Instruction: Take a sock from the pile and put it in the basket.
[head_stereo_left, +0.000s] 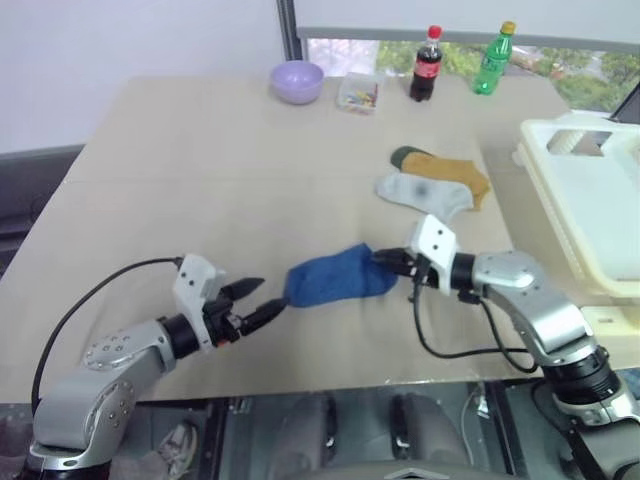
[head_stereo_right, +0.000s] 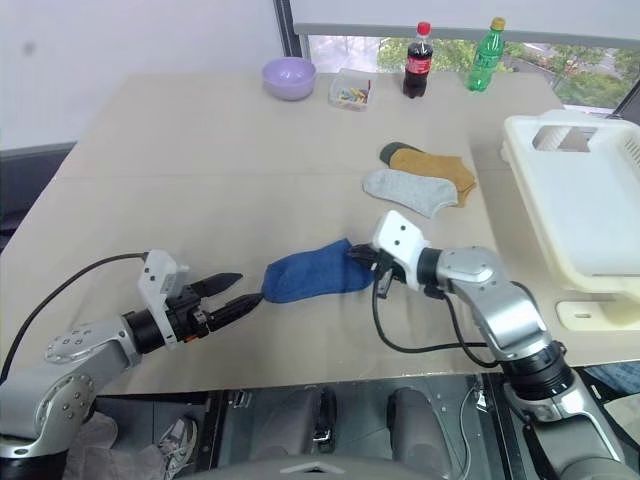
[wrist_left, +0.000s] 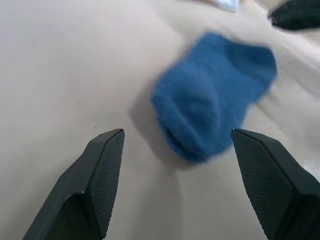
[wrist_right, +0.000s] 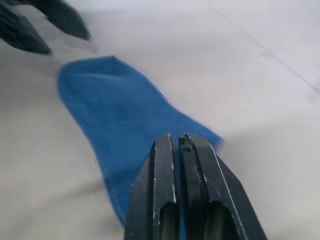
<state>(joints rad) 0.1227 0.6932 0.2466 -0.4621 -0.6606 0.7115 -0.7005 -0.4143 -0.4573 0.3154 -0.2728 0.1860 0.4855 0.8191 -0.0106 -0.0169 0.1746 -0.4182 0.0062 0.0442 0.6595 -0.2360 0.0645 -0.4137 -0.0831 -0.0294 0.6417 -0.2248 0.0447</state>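
From the head camera we see the sock (head_stereo_left: 335, 279) lying flat on the table (head_stereo_left: 200, 170), between our two grippers. Our right gripper (head_stereo_left: 388, 262) pinches the sock's end nearest it, fingers pressed together on the fabric. Our left gripper (head_stereo_left: 262, 300) sits just beside the sock's other end with its fingers spread apart, holding nothing. Farther up the table we see the pile (head_stereo_left: 435, 180), a light grey sock (head_stereo_left: 425, 192) overlapping a mustard-yellow sock (head_stereo_left: 448, 165). The basket (head_stereo_left: 590, 190) stands at the table's right edge, well apart from the sock. At the far edge stand a lilac bowl (head_stereo_left: 298, 81), a small clear box (head_stereo_left: 358, 94), a cola bottle (head_stereo_left: 426, 65) and a green bottle (head_stereo_left: 494, 58).

In the left wrist view our fingers (wrist_left: 100, 180) stand wide, the sock ahead between them.

In the right wrist view our fingers (wrist_right: 170, 190) are clamped shut on the sock's edge.
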